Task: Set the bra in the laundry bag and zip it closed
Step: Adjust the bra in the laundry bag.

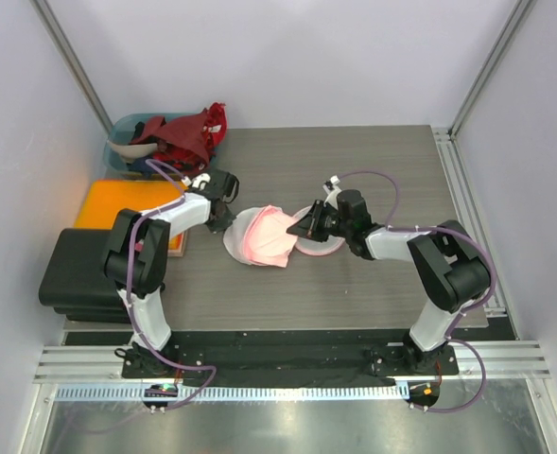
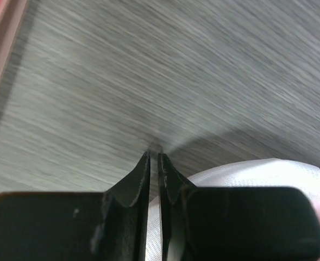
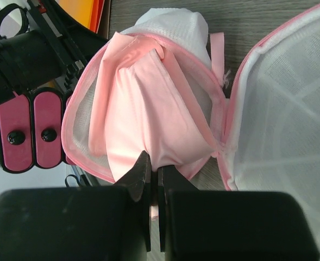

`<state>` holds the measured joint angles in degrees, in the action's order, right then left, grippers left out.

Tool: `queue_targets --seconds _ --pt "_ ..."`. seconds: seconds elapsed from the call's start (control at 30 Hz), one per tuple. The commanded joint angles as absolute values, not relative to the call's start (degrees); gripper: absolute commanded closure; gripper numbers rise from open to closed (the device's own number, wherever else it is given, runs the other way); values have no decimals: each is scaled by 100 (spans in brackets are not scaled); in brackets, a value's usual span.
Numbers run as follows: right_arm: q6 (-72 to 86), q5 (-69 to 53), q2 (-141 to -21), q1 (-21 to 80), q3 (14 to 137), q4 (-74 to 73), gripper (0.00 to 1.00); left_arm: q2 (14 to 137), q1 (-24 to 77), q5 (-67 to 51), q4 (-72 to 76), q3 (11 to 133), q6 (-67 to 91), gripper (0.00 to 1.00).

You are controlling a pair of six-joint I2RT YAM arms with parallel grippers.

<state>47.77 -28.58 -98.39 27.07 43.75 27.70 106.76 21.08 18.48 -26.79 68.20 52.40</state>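
Mid-task, by my read. The pink soft fabric bra (image 3: 149, 109) sits bunched in one half of the small rounded white mesh laundry bag with pink zip trim (image 3: 279, 109), in the middle of the grey wood-grain table (image 2: 176, 65). The bag lies open like a clamshell. In the right wrist view the bra-filled half is on the left, and the other half lies spread and empty beside it, joined along one side.

The bra isn't fully seated. It mounds above the rim, and its lower edge laps over the pink trim on the near side.

Your right gripper (image 3: 153, 163) is pinched together on that lower edge of the bra, with a sliver of pink showing between the fingers. Your left gripper (image 2: 154, 159) sits just beside the bag's rim, on the side away from the empty half. Its jaws are drawn nearly together, leaving only a thin slit. Nothing shows between the tips, so you can't tell if it has any mesh.

Done: the bra is mostly in.

Left to do:
- Tuck the overhanging fabric inside the rim.
- Fold the empty half over.
- Run the zip round.

The zip looks fully open, and I can't pick out the puller. Loose fabric over the trim could snag in the zip line.
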Motion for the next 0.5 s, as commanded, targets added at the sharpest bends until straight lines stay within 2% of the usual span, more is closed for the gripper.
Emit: queue_targets --seconds 0.0,0.33,0.43,0.47 --pt "4878 -2725 -9914 2856 4693 2936 99 10670 2390 1170 -2269 6505 5273 90" --pt "4589 -2180 -10494 3120 5089 2699 99 10266 2795 817 -1837 5775 5493 90" --pt "4334 -1970 -10310 3138 5028 2374 99 10135 2777 1116 -2143 5871 5257 86" --pt "4237 -1934 -10266 3164 5027 2182 99 10082 2743 1142 -2214 5897 5238 81"
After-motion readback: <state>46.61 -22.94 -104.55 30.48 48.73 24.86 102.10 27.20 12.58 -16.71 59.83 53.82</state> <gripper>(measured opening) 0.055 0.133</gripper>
